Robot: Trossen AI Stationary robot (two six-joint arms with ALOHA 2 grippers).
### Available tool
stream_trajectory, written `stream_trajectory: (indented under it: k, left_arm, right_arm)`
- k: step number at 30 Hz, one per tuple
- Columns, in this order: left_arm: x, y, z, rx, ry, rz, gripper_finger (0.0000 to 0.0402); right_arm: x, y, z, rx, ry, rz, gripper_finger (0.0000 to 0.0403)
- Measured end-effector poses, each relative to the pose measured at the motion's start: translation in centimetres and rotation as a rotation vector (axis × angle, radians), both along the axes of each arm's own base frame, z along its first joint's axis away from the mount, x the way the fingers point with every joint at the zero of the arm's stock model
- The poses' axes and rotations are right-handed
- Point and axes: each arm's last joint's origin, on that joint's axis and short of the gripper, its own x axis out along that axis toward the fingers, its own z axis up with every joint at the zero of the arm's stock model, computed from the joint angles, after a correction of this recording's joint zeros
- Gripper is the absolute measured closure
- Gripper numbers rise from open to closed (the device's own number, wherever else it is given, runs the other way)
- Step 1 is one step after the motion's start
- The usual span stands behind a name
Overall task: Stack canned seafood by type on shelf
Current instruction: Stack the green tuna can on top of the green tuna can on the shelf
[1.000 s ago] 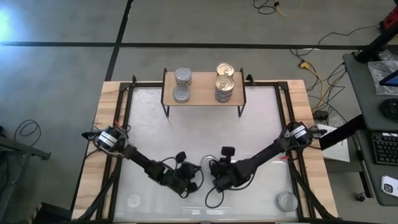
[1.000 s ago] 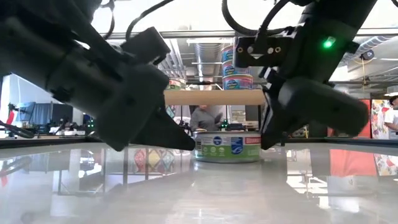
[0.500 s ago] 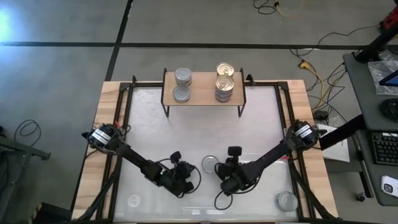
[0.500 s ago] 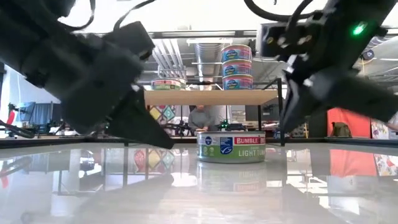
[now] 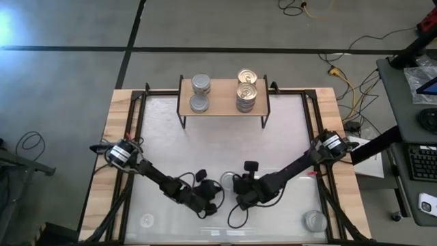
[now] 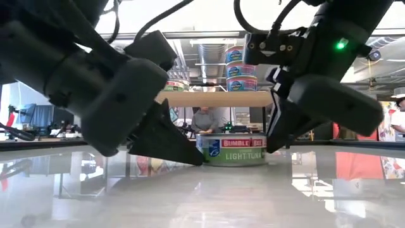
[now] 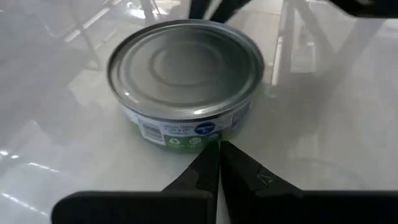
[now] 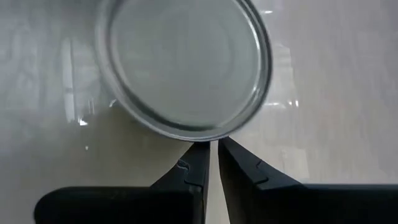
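A silver-topped tin (image 5: pixel 227 180) with a green "Light Tuna" label stands on its base on the white table, seen also in the low view as the tin (image 6: pixel 234 150). My left gripper (image 5: pixel 218 187) is shut at its left side and my right gripper (image 5: pixel 237 185) is shut at its right side. On the shelf (image 5: pixel 222 108) at the far edge, silver tins (image 5: pixel 200 85) stand to the left and gold tins (image 5: pixel 246 96) are stacked to the right. My left gripper (image 7: pixel 219 148) has its shut fingertips against the tin's side wall low down (image 7: pixel 208 134), coming slanting from the table's near left and pointing down. My right gripper (image 8: pixel 212 145) has its shut fingertips at the tin's rim (image 8: pixel 205 135), coming slanting from the near right. The tin stays flat on the table between them.
One more tin stands near the table's near edge, at the right (image 5: pixel 315 220). Black frame rails (image 5: pixel 134 137) run along the table's sides. Bare white table lies between the tin and the shelf.
Both grippers drew back from the tin, then came back in against its two sides. The tin turned about on the table, showing a different part of its label in the low view, and stayed close to the same spot.
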Motion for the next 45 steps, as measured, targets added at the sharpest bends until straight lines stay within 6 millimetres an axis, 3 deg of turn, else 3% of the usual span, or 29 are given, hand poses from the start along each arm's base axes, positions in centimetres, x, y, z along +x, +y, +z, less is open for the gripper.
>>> stream_trajectory:
  k: [7,12,18,26,33,38,45]
  left_arm:
    - [0.0,0.8,0.5,0.061,0.040,0.001,0.0402]
    - [-0.8,0.6,1.1,0.050,0.085,0.022,0.0402]
    - [-1.3,-0.5,1.7,0.033,0.072,-0.009,0.0402]
    - [-1.4,-1.4,1.9,0.046,0.081,-0.073,0.0402]
    - [-2.0,-1.1,1.7,0.072,0.143,-0.113,0.0397]
    - [-2.8,-0.5,1.8,0.050,0.171,-0.129,0.0340]
    - [-3.2,-0.1,1.9,0.071,0.170,-0.128,0.0187]
  right_arm:
    - [-0.2,1.4,1.7,0.011,0.011,0.022,0.0374]
    - [-1.7,1.1,2.9,-0.093,0.140,-0.044,0.0374]
    - [-2.6,0.3,2.3,-0.148,0.157,-0.117,0.0374]
    - [-2.2,0.4,2.2,-0.121,0.122,-0.126,0.0372]
    - [-1.8,0.9,2.7,-0.042,0.152,-0.083,0.0326]
    - [-1.6,1.1,2.9,-0.002,0.168,-0.069,0.0263]
    - [-1.1,0.6,3.1,0.010,0.153,-0.091,0.0196]
